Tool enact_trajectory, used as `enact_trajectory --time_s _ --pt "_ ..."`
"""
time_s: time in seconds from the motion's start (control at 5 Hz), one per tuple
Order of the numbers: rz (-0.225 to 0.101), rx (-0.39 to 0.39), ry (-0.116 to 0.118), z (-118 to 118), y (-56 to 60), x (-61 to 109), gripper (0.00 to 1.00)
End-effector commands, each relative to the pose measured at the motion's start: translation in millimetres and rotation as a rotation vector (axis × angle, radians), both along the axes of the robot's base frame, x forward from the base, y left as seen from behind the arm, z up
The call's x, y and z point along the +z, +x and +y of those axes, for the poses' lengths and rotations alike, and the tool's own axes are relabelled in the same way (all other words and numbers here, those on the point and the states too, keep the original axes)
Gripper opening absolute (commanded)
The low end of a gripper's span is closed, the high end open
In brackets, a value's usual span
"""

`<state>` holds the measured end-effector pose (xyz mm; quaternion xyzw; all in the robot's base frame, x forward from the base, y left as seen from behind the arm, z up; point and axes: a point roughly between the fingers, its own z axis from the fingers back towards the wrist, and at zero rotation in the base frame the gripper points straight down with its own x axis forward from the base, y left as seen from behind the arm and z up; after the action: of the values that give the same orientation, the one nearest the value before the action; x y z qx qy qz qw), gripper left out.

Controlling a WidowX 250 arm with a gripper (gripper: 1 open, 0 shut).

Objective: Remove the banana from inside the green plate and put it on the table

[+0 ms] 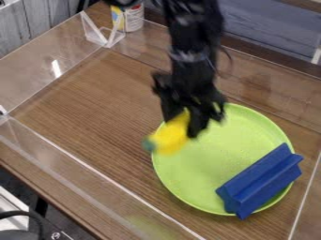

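My gripper [186,119] points straight down and is shut on the banana [168,139], a small yellow curved toy that hangs tilted below the fingers. The banana is lifted off the green plate [220,169] and hovers over the plate's left rim, partly above the table [88,108]. Motion blur softens the arm and the banana. The plate's middle lies bare.
A blue block [261,180] lies on the right side of the plate. Clear acrylic walls [51,66] ring the wooden tabletop. A bottle [123,14] stands beyond the far wall at the top.
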<state>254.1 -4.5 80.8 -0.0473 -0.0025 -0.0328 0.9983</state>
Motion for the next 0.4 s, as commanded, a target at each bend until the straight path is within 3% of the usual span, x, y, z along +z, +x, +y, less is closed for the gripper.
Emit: enact_trajectory --time_s 0.0,0.2 --pt "-0.069 0.025 0.017 45.6 15.9 17.5 0.0" --pt "-0.076 0.048 0.045 87.8 26.5 15.3 0.0"
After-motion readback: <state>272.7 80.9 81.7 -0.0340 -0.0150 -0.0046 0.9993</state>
